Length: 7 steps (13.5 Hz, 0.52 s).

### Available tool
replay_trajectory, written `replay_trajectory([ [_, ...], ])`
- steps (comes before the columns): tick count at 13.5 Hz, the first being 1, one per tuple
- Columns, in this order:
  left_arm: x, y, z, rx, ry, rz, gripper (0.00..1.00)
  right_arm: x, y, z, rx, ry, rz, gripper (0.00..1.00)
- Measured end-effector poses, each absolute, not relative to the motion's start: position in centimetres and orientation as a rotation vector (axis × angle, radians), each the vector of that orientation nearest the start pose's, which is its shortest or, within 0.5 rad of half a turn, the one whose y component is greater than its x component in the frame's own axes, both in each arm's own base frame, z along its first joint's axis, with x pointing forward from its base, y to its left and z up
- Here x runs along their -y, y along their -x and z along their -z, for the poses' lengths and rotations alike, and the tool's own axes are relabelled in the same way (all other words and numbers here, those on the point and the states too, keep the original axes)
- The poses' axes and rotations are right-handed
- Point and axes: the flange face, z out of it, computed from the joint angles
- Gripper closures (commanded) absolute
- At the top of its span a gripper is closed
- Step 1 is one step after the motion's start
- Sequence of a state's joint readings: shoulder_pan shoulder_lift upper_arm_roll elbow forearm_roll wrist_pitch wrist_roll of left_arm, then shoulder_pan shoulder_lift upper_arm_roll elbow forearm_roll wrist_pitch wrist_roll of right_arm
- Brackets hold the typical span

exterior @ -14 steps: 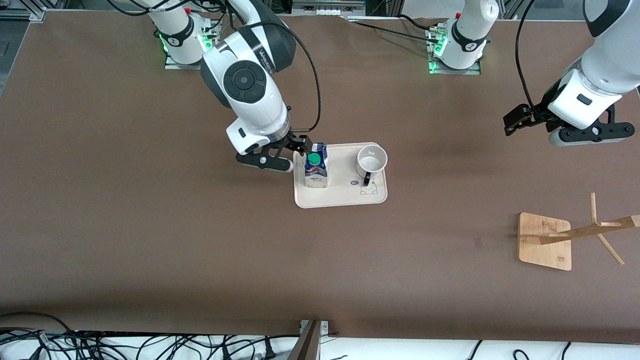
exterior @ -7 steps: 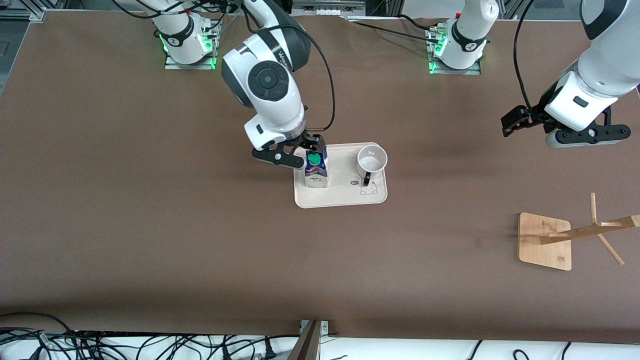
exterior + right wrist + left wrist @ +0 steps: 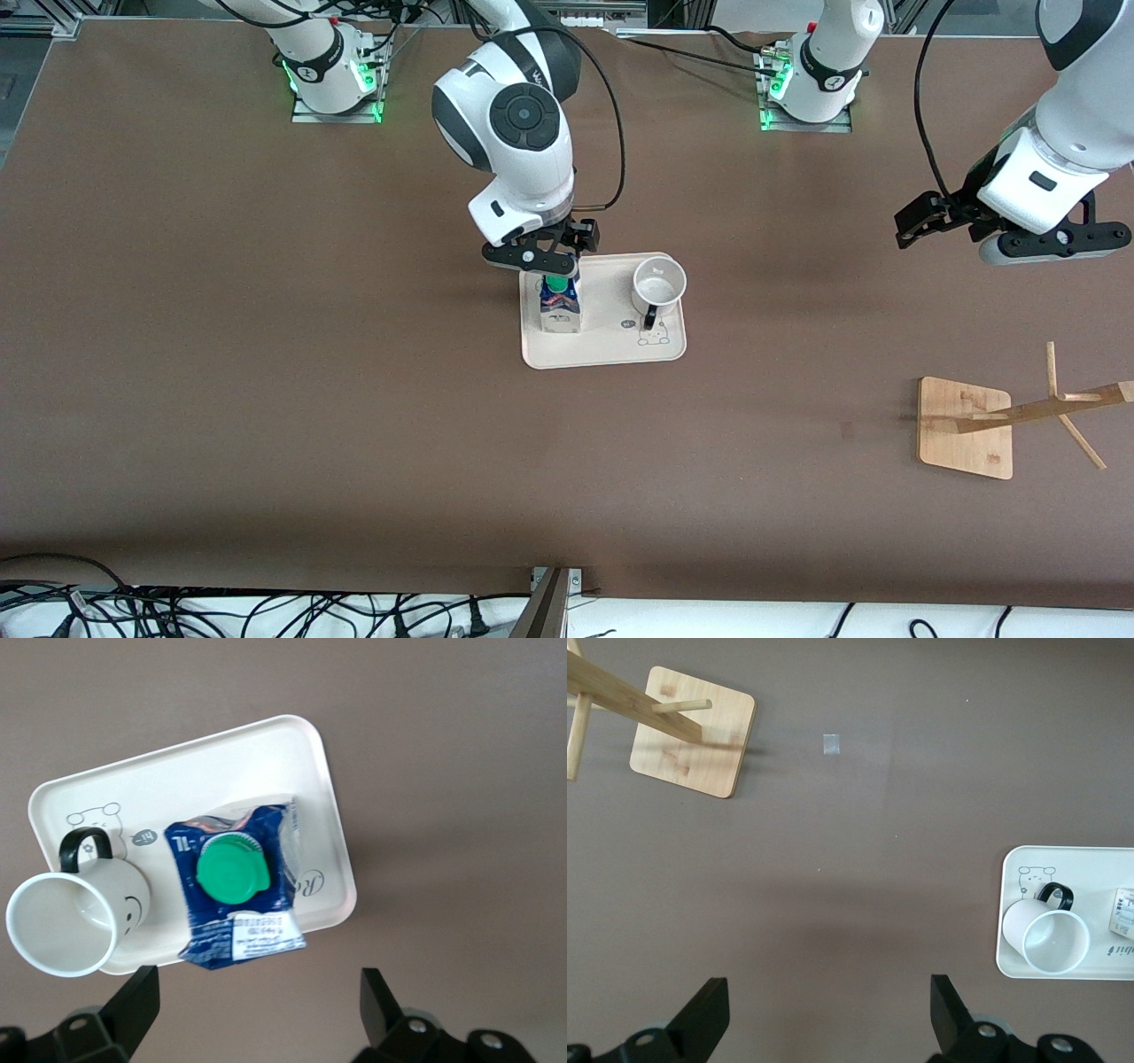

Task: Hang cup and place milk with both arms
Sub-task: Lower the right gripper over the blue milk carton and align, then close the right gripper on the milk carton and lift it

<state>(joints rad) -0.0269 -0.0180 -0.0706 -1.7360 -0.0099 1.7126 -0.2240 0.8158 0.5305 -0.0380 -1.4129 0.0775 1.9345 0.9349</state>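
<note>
The milk (image 3: 560, 306) (image 3: 232, 881), a blue-and-white carton with a green cap, stands upright on a cream tray (image 3: 611, 350) (image 3: 221, 762). The cup (image 3: 658, 283) (image 3: 1045, 935) (image 3: 71, 917), white with a black handle, stands beside it on the same tray, toward the left arm's end. My right gripper (image 3: 542, 264) (image 3: 257, 992) hangs open over the tray's edge by the milk, nothing between its fingers. My left gripper (image 3: 1050, 241) (image 3: 828, 992) is open and empty over bare table near the left arm's end.
A wooden cup rack (image 3: 966, 428) (image 3: 691, 731) with a square base and slanted pegs stands near the left arm's end, nearer the front camera than the tray. A small tape mark (image 3: 846, 430) lies beside it. Cables run along the front edge.
My right arm has swung toward the left arm's end, bringing its gripper from beside the tray to over the milk. The left gripper has shifted only slightly. Milk and cup have not moved.
</note>
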Motion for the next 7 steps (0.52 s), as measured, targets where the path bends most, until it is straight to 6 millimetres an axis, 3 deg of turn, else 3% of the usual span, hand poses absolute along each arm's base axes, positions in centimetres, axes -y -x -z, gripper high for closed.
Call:
replay_trajectory([
  [3,3.6,-55.6,-56.8,0.263,3.148,-0.011,0.00,-51.1,-50.0,-39.6,-0.262,3.088,-0.051,0.00],
  [7,2.2,-55.8,-58.2,0.301,3.148,0.022,0.00,-51.3,-50.5,-37.9,-0.259,3.103,-0.061,0.00],
])
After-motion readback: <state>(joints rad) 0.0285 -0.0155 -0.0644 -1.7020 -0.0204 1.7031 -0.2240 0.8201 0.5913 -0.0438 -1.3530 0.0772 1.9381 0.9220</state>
